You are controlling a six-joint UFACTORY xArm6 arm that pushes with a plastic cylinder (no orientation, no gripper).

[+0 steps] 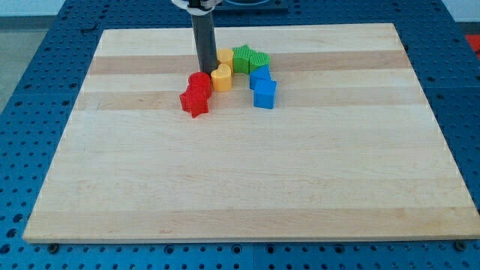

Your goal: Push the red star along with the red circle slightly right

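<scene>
The red star lies on the wooden board, with the red circle touching it just above and to the right. My tip comes down just above the red circle, at its upper right edge, between it and the yellow blocks. The rod rises straight to the view's top.
A yellow block sits right of the red circle, another yellow block above it. Green blocks lie to the right of that. Two blue blocks stand further right. The board's edges meet a blue perforated table.
</scene>
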